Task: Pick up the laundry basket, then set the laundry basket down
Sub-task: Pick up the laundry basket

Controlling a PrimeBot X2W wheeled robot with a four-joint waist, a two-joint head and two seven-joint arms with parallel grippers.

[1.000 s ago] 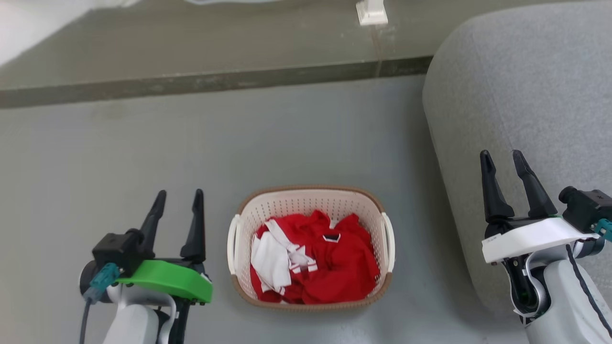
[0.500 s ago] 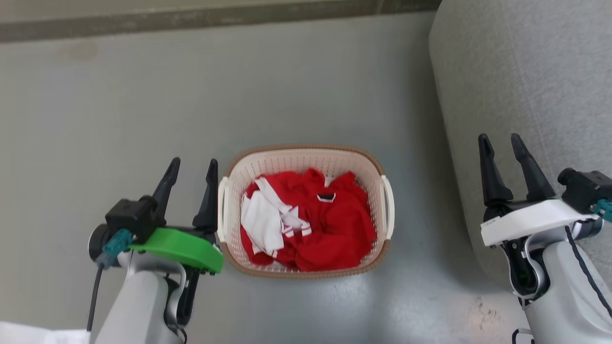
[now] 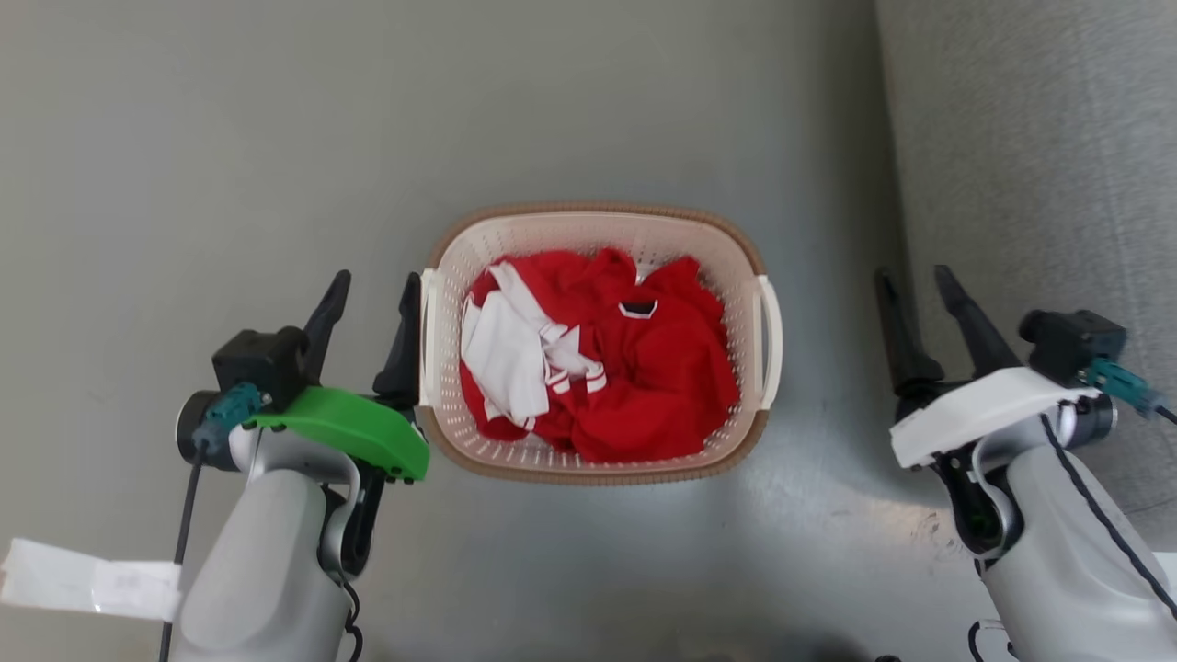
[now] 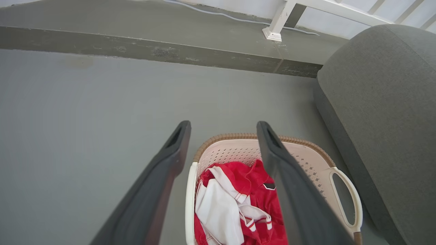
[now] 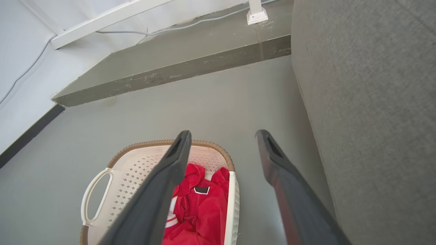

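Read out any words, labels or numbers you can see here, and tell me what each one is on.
No text here can be read.
White tag at the lower left of the head view: faint grey print, too blurred to read.
Black neck label on the red shirt in the basket: too small to tell whether it bears writing.
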